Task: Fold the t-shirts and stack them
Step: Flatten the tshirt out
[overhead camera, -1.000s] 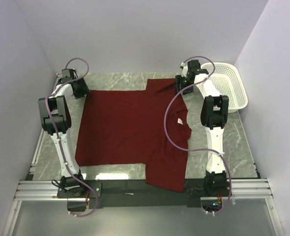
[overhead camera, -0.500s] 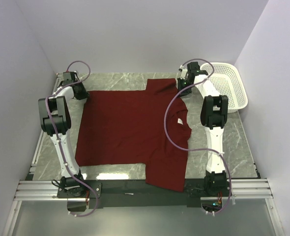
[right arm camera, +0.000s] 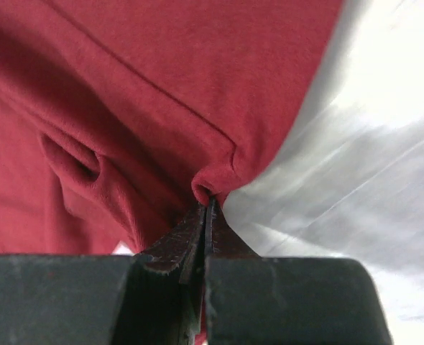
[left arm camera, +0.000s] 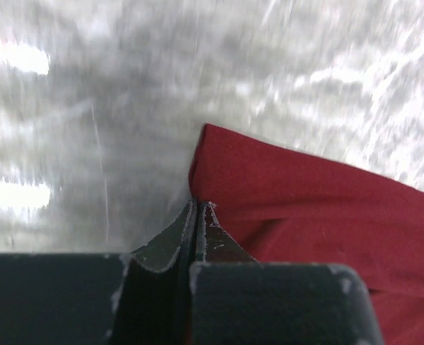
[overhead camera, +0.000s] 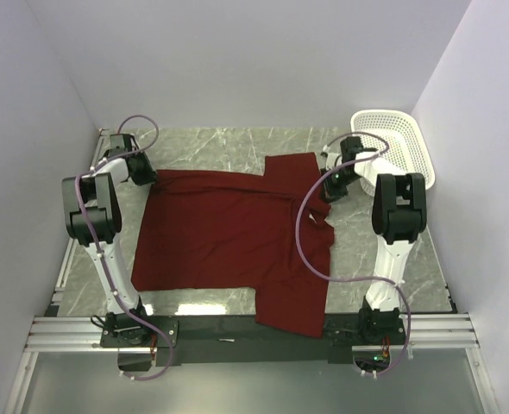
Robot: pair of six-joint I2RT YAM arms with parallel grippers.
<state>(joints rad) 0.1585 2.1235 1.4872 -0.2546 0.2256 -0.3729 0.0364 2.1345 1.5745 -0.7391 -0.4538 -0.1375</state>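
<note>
Marble-patterned table [overhead camera: 203, 147] carried one maroon t-shirt [overhead camera: 229, 233], spread mostly flat at its middle. Left gripper [left arm camera: 197, 207] was pinched shut on its far-left corner. Right gripper [right arm camera: 206, 205] was clamped on a bunched fold, seemingly by the far sleeve.

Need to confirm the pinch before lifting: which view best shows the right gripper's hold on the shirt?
Right wrist: the right gripper is shut on a bunched fold of the t-shirt, close up. Top external shows it small, at the shirt's right edge; left wrist misses it.

basket [overhead camera: 410, 142] fills far right corner; table [overhead camera: 211, 142] strip open behind t-shirt [overhead camera: 220, 233].
</note>
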